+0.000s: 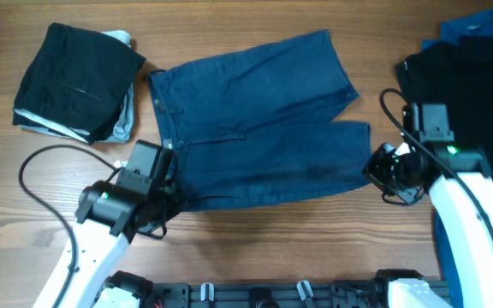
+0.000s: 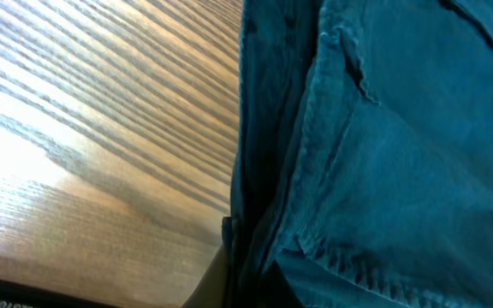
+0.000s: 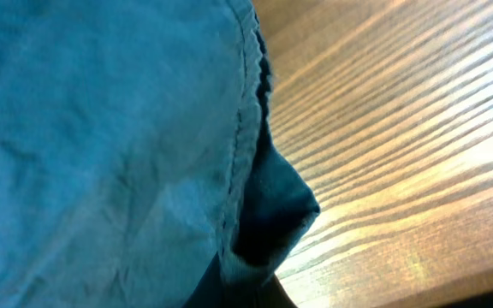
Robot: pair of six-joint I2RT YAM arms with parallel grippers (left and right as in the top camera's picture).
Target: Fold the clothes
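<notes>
Denim shorts [image 1: 255, 128] are at the middle of the table [image 1: 272, 248], with their near side lifted off it. The left gripper [image 1: 168, 198] is pinching their near left corner, while the right gripper [image 1: 371, 167] is clamping the right hem of the near leg, holding it well off the wood.

White-shelled left arm [image 1: 88, 257] and right arm [image 1: 473, 222] carry black wrists [image 1: 144, 167], black cables [image 1: 26, 167], green lights [image 1: 104, 195].
</notes>
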